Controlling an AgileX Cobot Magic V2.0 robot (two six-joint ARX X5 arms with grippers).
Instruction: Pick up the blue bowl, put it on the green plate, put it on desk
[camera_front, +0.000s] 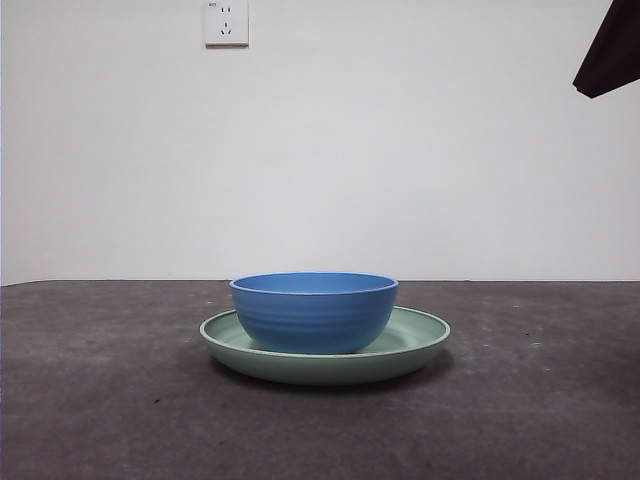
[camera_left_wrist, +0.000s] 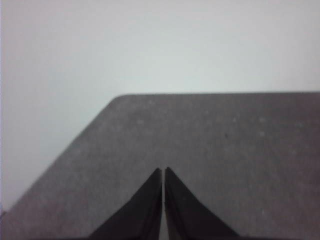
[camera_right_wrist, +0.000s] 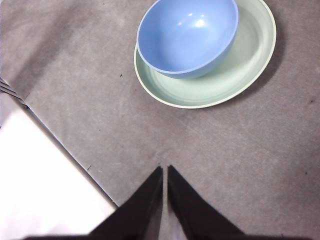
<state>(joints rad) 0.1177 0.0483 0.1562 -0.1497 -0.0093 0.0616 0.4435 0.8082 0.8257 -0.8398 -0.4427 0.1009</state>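
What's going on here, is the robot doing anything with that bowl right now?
Nothing is being handled at the moment. The blue bowl sits in the green plate on the desk, off-centre on it in the right wrist view. The right gripper hangs above the desk, apart from the dishes, jaws shut and empty. The left gripper is also shut, over bare desk with neither dish in its view.
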